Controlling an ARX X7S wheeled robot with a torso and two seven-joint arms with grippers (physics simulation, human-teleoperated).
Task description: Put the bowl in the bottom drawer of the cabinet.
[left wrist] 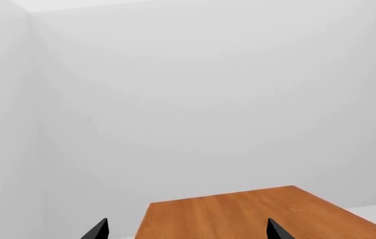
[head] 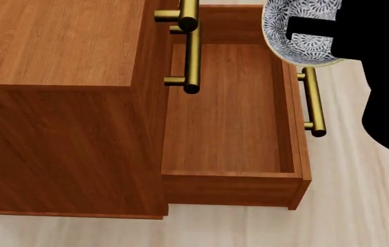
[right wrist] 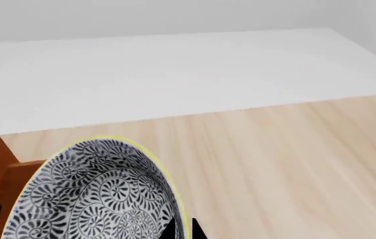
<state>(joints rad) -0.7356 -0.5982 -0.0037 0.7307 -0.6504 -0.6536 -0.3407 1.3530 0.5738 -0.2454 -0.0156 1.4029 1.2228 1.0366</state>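
Right gripper (right wrist: 182,230) clenched on the bowl (head: 297,31) rim, bowl tilted on edge, at 1 o'clock in head view, hanging over the far right corner of the bottom drawer (head: 229,113). Drawer pulled fully out of the cabinet (head: 56,77), brass handle (head: 313,103) at 3 o'clock. Left gripper (left wrist: 186,230) released, fingers spread, nothing between them, facing a white wall (left wrist: 207,99).

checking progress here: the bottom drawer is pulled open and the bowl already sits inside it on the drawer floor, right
Not quite. The bottom drawer is pulled open, but it holds nothing yet. In the head view the bowl is held in the right gripper, above the drawer's front edge near its brass handle.
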